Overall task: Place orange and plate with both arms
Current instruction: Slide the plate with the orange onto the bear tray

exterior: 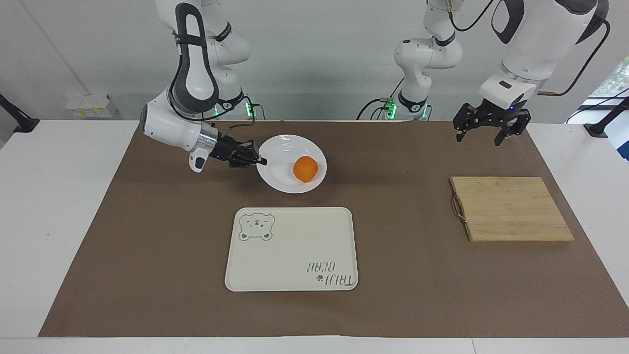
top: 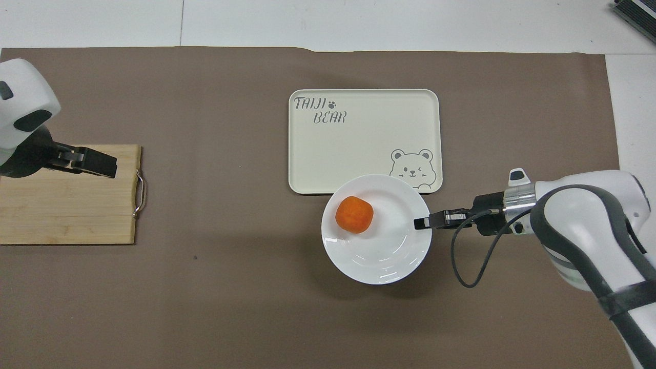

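Right gripper clamps the plate rim, orange aboard; left gripper hangs spread wide.

The cream rectangular bear-print tray is lying bare; the round white plate, held raised, is hanging over brown mat between tray and robots; the wooden cutting board is lying well apart.

The small round orange fruit sits in the round white shallow plate, which is up off the brown table mat, over the cream rectangular tray's robot-side edge. The tray lies mid-mat; the bamboo cutting board lies toward the left arm's end.
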Robot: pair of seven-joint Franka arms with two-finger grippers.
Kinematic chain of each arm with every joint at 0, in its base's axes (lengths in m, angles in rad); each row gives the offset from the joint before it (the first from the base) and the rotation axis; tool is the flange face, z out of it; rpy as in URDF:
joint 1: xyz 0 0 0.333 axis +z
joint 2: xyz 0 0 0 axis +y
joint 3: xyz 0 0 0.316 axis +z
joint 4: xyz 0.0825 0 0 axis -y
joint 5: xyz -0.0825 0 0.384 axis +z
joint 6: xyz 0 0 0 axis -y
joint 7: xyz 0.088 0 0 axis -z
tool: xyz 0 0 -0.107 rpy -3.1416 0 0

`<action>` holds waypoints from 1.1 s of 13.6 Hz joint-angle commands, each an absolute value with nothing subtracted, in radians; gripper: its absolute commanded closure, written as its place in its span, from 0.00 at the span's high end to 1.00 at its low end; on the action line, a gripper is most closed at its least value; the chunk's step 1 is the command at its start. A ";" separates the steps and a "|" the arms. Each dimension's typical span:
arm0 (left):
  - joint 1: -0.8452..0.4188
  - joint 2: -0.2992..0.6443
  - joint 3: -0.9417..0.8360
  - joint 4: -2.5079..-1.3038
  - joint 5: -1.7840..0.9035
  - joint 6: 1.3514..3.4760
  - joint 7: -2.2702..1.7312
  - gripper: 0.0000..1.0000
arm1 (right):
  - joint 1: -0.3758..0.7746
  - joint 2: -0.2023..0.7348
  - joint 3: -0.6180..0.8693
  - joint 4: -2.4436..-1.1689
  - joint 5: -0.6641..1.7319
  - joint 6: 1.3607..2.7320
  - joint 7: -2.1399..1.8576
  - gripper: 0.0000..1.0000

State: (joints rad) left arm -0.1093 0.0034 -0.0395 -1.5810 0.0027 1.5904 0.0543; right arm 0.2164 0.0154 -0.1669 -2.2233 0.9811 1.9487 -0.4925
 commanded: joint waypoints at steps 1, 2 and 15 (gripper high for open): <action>-0.091 -0.020 -0.051 -1.605 -0.008 1.591 0.048 1.00 | 0.193 0.112 -0.164 -2.079 1.045 1.917 -0.471 0.00; -0.091 -0.020 -0.051 -1.605 -0.008 1.591 0.048 1.00 | 0.190 0.144 -0.164 -2.030 1.046 1.916 -0.445 0.00; -0.091 -0.018 -0.051 -1.605 -0.008 1.591 0.048 1.00 | 0.186 0.586 -0.155 -1.611 1.146 2.008 -0.394 0.00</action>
State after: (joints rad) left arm -0.1093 0.0033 -0.0395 -1.5810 0.0027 1.5904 0.0542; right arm 0.1881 0.5456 -0.1618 -1.6558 1.1528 1.9917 -0.3927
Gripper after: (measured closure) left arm 0.000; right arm 0.947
